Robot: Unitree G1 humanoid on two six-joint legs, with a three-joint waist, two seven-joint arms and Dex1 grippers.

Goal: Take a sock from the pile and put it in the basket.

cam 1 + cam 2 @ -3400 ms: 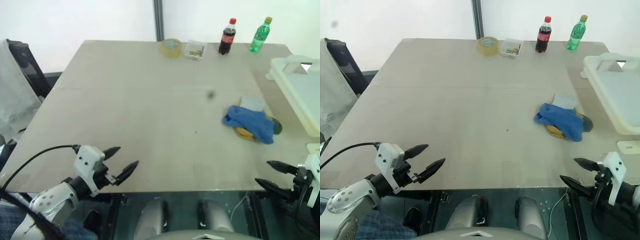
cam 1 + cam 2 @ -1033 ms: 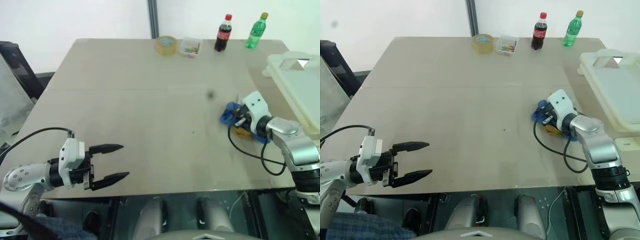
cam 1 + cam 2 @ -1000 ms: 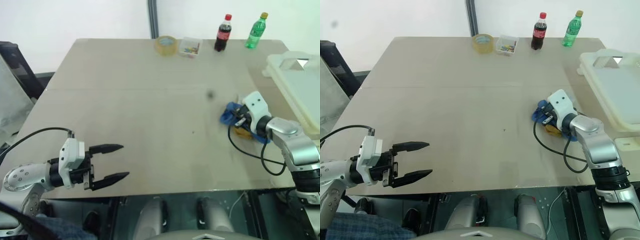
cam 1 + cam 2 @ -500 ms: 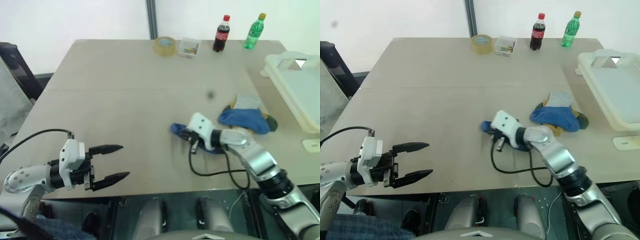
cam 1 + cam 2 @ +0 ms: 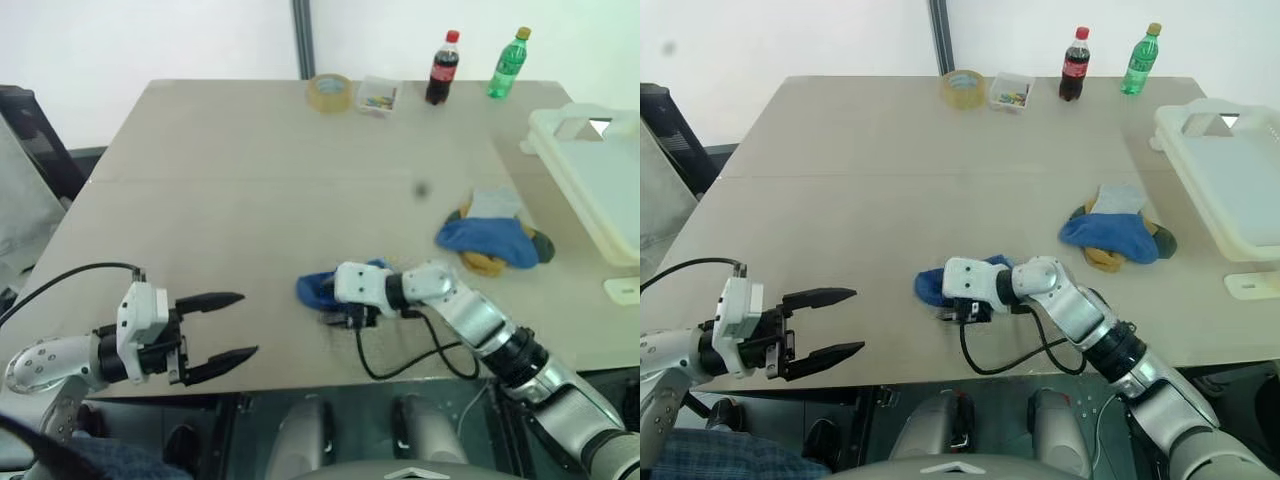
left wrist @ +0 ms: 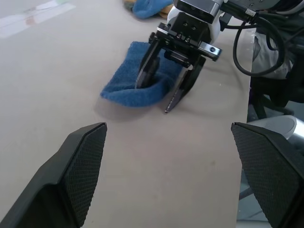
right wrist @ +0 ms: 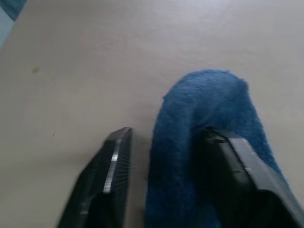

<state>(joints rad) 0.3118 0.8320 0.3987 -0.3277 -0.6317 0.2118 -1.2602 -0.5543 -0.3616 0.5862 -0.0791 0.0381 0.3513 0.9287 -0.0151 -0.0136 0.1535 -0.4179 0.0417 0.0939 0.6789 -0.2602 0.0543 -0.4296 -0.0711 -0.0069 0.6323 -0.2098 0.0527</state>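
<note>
Pale tan board forms the wide table [image 5: 890, 180] that takes up most of the head views, running from the near edge at the bottom to the far edge at the top. At the right edge of the frame, a large white plastic basket [image 5: 1230, 190] sits with its rim and cut-out handle facing the table's middle. Right of centre lies the pile [image 5: 1115, 235], a small heap of socks with a blue one on top, a pale grey one behind and mustard and dark green showing at its edges. Well apart from it, low in the middle of the frame, a single blue sock [image 5: 940, 280] lies on the bare board, far from the basket. The right gripper [image 6: 170, 84] points toward the left of the frame with its two black fingers parted, one resting inside the sock's fold and the other outside it, so nothing is clamped. At the lower left, the left gripper [image 5: 825, 325] hovers over the table's near edge with its fingers spread wide and empty. Judging from this, the main risk is that the sock stays stranded mid-table on the side away from the basket; a finger caught in the soft fold could also drag it further off as the arm pulls back.
</note>
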